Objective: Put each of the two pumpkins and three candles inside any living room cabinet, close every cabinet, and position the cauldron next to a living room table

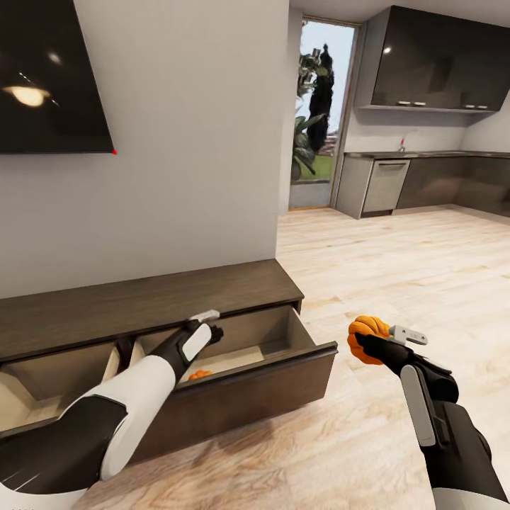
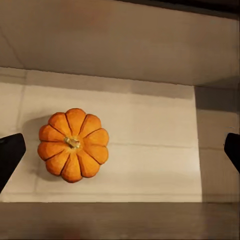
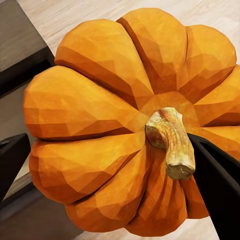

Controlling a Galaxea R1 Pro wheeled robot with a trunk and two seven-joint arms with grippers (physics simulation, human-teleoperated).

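Observation:
The dark brown cabinet [image 1: 142, 301] stands against the wall with two drawers pulled out. One orange pumpkin [image 2: 74, 145] lies on the pale floor of the right drawer [image 1: 273, 354], and a sliver of this pumpkin [image 1: 200, 375] peeks out beside my left arm. My left gripper [image 2: 120, 152] hovers open above it, fingers wide apart. My right gripper [image 1: 372, 340] is shut on the second pumpkin [image 3: 125, 125], held above the wooden floor to the right of the open drawer. That pumpkin [image 1: 366, 331] is about level with the drawer front.
A black TV [image 1: 49, 78] hangs on the wall above the cabinet. The left drawer [image 1: 49, 393] also stands open. Light wood floor [image 1: 397, 269] stretches to a kitchen with grey units [image 1: 425, 177] and a glazed door [image 1: 319, 113] at the back.

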